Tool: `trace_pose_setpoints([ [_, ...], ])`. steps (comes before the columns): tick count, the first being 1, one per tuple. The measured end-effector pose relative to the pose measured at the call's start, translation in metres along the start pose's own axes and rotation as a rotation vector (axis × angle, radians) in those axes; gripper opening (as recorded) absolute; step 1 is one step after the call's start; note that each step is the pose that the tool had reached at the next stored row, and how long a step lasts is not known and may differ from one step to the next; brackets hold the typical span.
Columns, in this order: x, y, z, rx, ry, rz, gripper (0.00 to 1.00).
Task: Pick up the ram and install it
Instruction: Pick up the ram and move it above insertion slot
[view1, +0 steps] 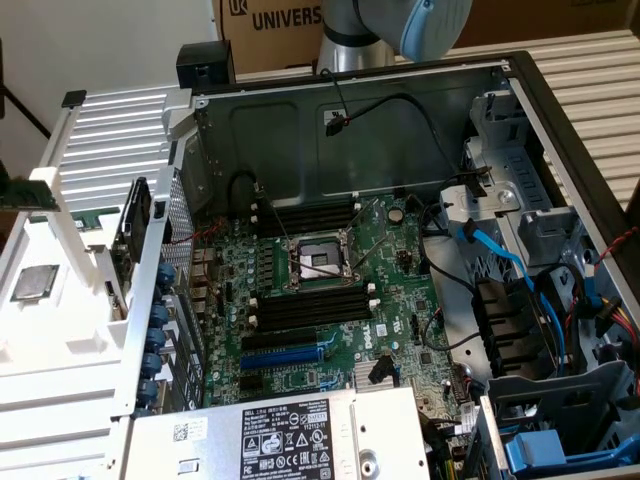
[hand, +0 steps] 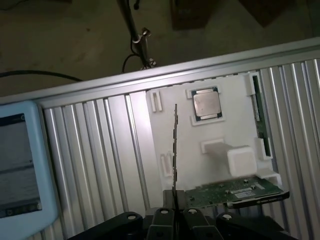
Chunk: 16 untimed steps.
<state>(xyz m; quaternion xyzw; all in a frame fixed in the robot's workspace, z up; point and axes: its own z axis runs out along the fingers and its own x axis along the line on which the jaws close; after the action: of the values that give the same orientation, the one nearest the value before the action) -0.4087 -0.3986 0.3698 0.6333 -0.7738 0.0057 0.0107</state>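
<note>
With the end effector (hand: 175, 197) clenched on the ram (hand: 175, 145), which stands edge-on over the white tray (hand: 235, 130) beside the CPU (hand: 206, 103), the lift likely wants a firm, square grip so the ram cannot twist.

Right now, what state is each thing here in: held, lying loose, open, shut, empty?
gripper: shut on the ram.
ram: held, seen edge-on, not yet in a slot.
processor chip: lying loose in the white tray.
green board: standing upright at the tray's edge.
memory slots: empty.
computer case: open, side panel off.
</note>
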Motion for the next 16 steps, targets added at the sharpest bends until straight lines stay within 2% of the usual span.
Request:
trace_pose_setpoints([
  [4, -0.002, -0.0081, -0.0024, 0.0062, -0.0012, 0.000, 0.13],
  [5, -0.003, -0.0133, -0.0048, 0.0127, -0.0025, 0.000, 0.13],
  [8, -0.004, -0.0162, -0.0073, 0.0191, -0.0038, 0.000, 0.13],
  [11, -0.005, -0.0162, -0.0073, 0.0199, -0.0034, 0.000, 0.13],
  [12, -0.006, -0.0164, -0.0074, 0.0202, -0.0010, 0.000, 0.13],
  [16, -0.011, -0.0269, -0.0120, 0.0205, -0.0008, 0.000, 0.13],
])
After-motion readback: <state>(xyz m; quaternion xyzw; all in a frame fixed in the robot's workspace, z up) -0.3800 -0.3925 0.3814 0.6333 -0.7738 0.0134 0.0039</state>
